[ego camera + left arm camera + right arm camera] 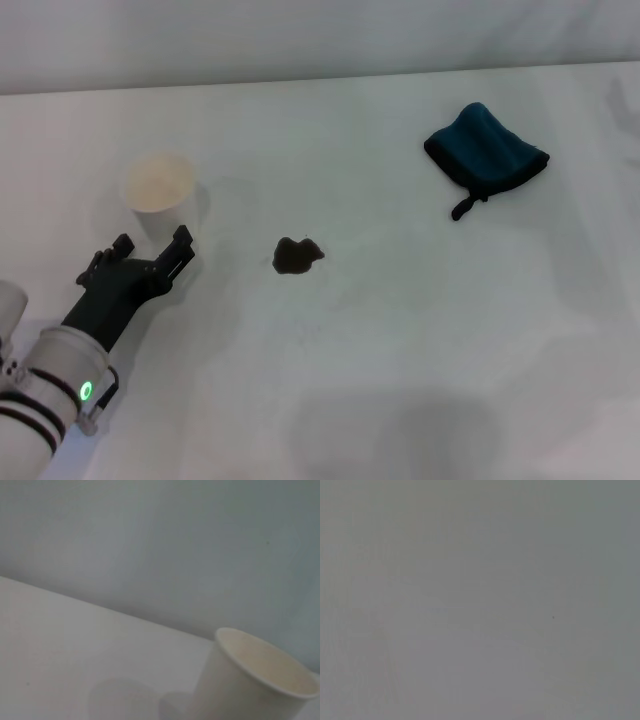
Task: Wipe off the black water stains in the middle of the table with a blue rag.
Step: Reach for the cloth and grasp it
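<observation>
- Where the white counter (420, 340) is widest in the head view, the black water stains (297, 255) sit near its middle as one small dark blotch, flat and irregular in outline.
- The blue rag (487, 155) lies folded well apart from the blotch, toward the far right of the counter, its black edging and small loop tag turned toward the near side.
- Nothing touches the rag or the blotch.
- A white paper cup (160, 190) stands upright on the left part of the counter, nearer to the blotch than the rag is; the left wrist view shows the same cup (252, 680) close by, its open mouth visible.
- The left claw (152, 252) hangs just in front of the cup, its black fingers spread apart and holding nothing.
- The right claw shows in no view; the right wrist view gives only a plain grey field.
</observation>
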{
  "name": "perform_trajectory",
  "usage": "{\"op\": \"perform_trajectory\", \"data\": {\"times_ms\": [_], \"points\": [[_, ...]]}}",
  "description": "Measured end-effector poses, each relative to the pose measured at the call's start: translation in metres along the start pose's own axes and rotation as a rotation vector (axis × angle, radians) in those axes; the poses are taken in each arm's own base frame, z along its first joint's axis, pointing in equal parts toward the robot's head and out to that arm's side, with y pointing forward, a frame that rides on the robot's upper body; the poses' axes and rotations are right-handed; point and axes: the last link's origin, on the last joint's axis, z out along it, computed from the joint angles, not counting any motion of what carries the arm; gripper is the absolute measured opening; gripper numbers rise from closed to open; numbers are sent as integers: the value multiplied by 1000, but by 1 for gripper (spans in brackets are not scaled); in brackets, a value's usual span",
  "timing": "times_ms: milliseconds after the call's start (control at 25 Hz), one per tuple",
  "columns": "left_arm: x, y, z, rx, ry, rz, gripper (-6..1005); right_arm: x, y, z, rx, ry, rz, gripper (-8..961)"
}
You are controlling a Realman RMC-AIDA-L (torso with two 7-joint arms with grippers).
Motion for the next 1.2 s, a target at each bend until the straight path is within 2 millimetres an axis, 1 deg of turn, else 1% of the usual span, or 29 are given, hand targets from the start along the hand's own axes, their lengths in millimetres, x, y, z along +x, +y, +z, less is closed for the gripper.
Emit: {"op": "perform_trajectory", "data": {"times_ms": [240, 400, 440, 480, 560, 640, 800, 920, 960, 1040, 1200], "points": [[0, 3, -19, -41, 86, 8, 890, 1, 1, -1, -4, -2, 3, 868], [-1, -3, -39, -21, 161, -23, 889, 1, 5, -3, -30, -15, 53, 862], [0, -7, -52, -6, 220, -39, 889, 0, 7, -3, -53, -11, 72, 860], [0, -7, -52, -6, 220, -39, 889, -2, 9, -1, -87, -2, 84, 859], [2, -12, -62, 18, 262, -48, 889, -11, 13, 6, -183, 43, 105, 856], [4, -21, -72, 51, 307, -50, 889, -20, 18, 18, -274, 133, 105, 853], [11, -37, -85, 114, 374, -42, 888, -47, 29, 38, -403, 282, -32, 847], [15, -46, -87, 132, 391, -38, 888, -66, 44, 48, -485, 380, -149, 819], [19, -53, -86, 141, 398, -31, 888, -72, 52, 52, -508, 424, -184, 810], [22, -56, -85, 144, 405, -27, 887, -80, 67, 58, -533, 512, -265, 791], [33, -61, -79, 150, 431, -20, 887, -81, 100, 63, -501, 731, -442, 791]]}}
